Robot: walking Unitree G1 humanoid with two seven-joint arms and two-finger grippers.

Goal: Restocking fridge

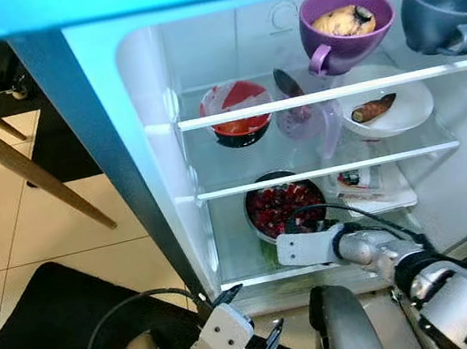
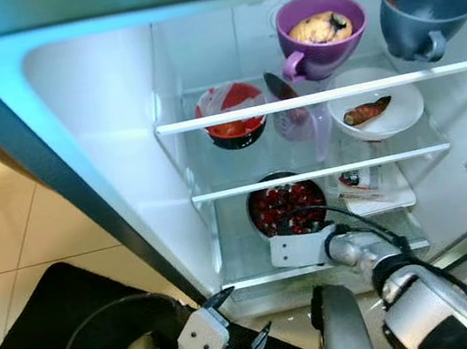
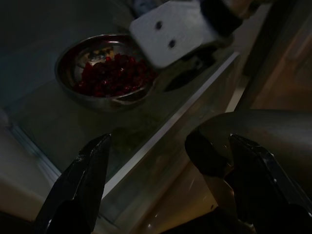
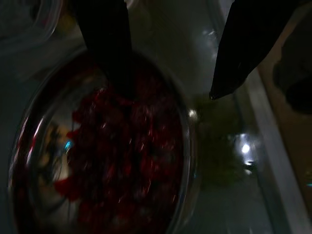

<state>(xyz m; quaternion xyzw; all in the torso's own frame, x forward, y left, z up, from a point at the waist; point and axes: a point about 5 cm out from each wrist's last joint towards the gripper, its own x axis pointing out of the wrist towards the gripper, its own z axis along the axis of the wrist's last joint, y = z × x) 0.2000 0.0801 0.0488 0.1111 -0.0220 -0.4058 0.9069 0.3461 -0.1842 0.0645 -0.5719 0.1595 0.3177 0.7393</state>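
Now my right hand (image 4: 165,58), fingers wide, straddles the rim of the steel bowl of red berries (image 1: 284,204); I should release cleanly, withdrawing level.

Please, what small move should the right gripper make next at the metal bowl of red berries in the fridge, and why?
Probably draw the right gripper straight back out of the fridge. Its fingers stand open astride the near rim of the metal bowl, which already sits flat on the bottom glass shelf, so it looks placed. The left gripper hangs open, outside and below.
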